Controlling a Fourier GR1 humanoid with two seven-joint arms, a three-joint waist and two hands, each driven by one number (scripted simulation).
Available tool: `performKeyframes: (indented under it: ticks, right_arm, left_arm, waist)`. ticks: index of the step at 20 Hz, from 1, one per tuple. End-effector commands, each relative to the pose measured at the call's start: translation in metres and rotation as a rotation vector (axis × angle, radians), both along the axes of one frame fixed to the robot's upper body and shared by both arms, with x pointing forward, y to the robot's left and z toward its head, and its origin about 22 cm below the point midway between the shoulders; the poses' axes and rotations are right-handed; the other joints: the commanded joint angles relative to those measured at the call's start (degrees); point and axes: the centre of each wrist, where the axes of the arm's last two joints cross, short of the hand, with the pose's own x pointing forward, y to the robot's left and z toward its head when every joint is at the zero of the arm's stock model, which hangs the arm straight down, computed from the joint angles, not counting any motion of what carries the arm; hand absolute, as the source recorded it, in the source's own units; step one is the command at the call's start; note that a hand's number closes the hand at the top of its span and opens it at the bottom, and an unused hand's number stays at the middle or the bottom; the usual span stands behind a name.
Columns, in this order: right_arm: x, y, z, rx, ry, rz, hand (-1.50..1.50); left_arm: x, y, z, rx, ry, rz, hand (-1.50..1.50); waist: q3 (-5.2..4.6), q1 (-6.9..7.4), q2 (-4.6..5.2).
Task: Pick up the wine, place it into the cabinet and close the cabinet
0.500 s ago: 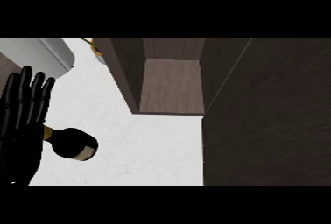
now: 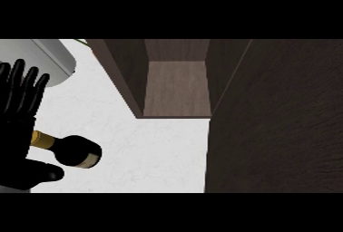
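The dark glass wine bottle with a gold neck band and pale label (image 2: 70, 152) is seen at the lower left of the head view, standing upright on the white marbled bench (image 2: 154, 154), with its neck end hidden behind the black left hand (image 2: 20, 108). The fingers (image 2: 23, 86) of that hand are held straight and slightly spread, pointing up the view, while the thumb (image 2: 41, 173) is set just under the bottle's body; whether the bottle is truly pinched or only rested against the palm cannot be told. The right hand is not shown at all. Further out, the dark brown wooden cabinet (image 2: 178, 90) is found open, its lighter inner floor bare, and its dark door panel (image 2: 275, 122) is swung wide along the right side. A pale grey rounded object (image 2: 57, 56) is glimpsed at the upper left, too cropped to be named. The task is judged to be at its early stage: the bottle is reached but is well apart from the cabinet; the carrying across, the placing inside and the shutting of the door are all left to be done.
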Motion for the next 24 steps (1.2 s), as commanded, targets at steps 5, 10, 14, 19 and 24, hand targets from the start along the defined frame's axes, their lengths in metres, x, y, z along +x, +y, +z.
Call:
performKeyframes:
  ticks: [5, 10, 14, 19, 24]
  right_arm:
    - [-0.021, -0.013, 0.008, 0.008, 0.095, 0.118, -1.5]
    - [-0.026, -0.011, 0.025, -0.001, 0.113, 0.113, -1.5]
    - [-0.034, -0.015, 0.015, 0.011, 0.102, 0.127, -1.5]
    - [-0.036, -0.014, 0.022, 0.005, 0.101, 0.116, -1.5]
    - [-0.046, -0.014, 0.037, -0.017, 0.099, 0.142, -1.5]
  left_arm:
    - [0.009, 0.007, 0.017, -0.154, 0.108, -0.085, -1.5]
    - [0.008, 0.002, 0.016, -0.138, 0.116, -0.069, -1.5]
    - [0.005, -0.003, 0.009, -0.154, 0.118, -0.062, -1.5]
    - [0.012, -0.01, 0.019, -0.151, 0.129, -0.065, -1.5]
    - [-0.031, 0.008, 0.031, -0.128, 0.119, -0.053, -1.5]
  waist:
    - [0.22, 0.13, -0.04]
    - [0.21, 0.2, -0.02]
    - [0.22, 0.13, -0.03]
    - [0.22, 0.09, -0.02]
    - [0.22, 0.27, -0.11]
